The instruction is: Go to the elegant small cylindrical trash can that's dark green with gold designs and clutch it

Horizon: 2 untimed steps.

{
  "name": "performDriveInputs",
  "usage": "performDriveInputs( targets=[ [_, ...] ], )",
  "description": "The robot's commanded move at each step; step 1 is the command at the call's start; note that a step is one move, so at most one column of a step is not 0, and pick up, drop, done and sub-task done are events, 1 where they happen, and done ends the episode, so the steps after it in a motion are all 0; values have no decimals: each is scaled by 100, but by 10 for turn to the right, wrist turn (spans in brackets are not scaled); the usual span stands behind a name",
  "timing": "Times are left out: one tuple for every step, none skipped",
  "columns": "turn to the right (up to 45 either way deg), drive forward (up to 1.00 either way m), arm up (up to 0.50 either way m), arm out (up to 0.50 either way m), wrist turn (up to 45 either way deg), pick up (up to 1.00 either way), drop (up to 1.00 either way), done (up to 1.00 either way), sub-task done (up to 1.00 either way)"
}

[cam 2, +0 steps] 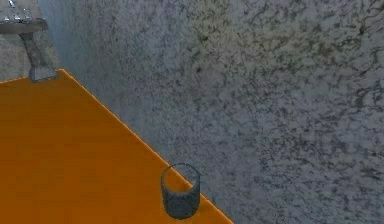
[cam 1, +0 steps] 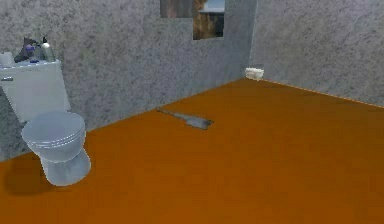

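Small dark cylindrical can [cam 2: 181, 190] stands on the orange floor [cam 2: 60, 150] against the speckled wall [cam 2: 280, 90]; a grey pedestal [cam 2: 40, 65] stands farther along it. Jaw state cannot be told.

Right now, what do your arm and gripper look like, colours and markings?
I cannot tell their colours, shape or markings from these pictures. Out on the arm's side are orange floor, a speckled grey wall and a small dark cylindrical can by the wall.
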Motion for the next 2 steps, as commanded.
performDriveInputs(
  targets=[
    [0, 0, 0, 50, 0, 0, 0, 0, 0],
    [0, 0, 0, 0, 450, 0, 0, 0, 0]
  ],
)
